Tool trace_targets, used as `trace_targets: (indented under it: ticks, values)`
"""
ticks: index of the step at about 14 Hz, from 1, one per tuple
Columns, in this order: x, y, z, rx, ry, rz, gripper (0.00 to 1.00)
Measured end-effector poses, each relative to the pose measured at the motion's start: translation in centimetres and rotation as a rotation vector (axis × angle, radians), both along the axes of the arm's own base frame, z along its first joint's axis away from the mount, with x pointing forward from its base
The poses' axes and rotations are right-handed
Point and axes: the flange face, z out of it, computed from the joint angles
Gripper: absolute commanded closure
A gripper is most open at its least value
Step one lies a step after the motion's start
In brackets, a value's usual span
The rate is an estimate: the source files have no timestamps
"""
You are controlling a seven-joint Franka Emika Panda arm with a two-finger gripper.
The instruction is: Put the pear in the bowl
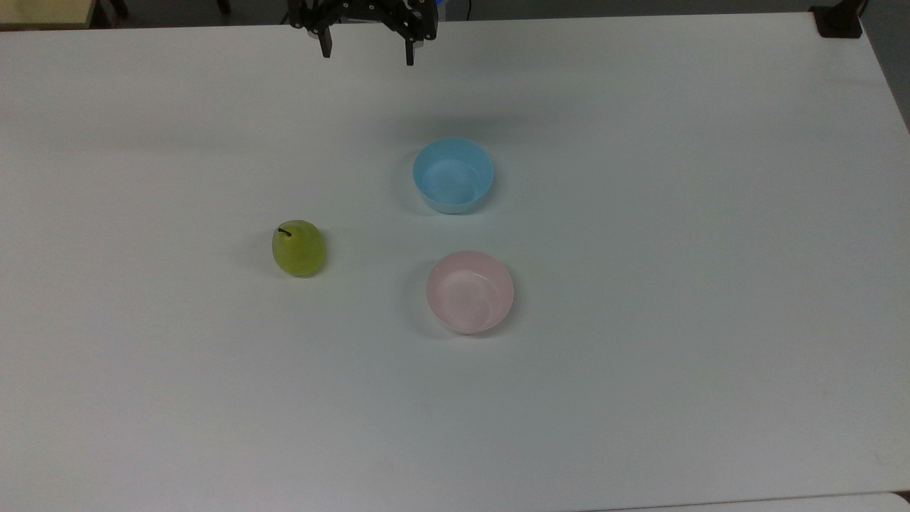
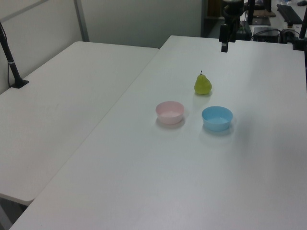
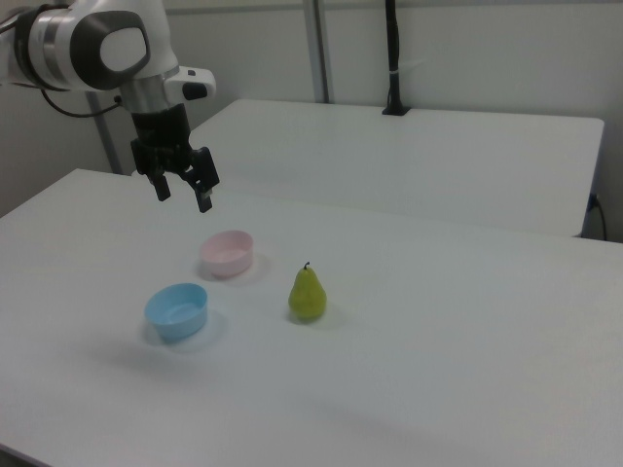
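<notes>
Fingers (image 1: 326,44) hang spread and empty above the desk's (image 1: 640,398) far edge; pear (image 1: 298,248) stands mid-desk, apart from the pink bowl (image 1: 470,291); nothing grasped yet; next, descend over the pear.

You see a matt white bench (image 1: 640,398), smooth plastic pink bowl (image 1: 470,291) and blue bowl (image 1: 453,176), and a slightly glossy pear (image 1: 298,248).
</notes>
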Motion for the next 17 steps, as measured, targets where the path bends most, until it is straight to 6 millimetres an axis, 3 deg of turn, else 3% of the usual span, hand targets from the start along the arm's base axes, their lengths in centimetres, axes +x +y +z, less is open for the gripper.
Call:
trace_targets:
  ticks: [11,17]
  values:
    - [0.0,-0.9,-0.1,-0.001,0.002,0.023,0.00]
    - [1.2,-4.0,-0.1,-0.004,-0.004,0.055,0.00]
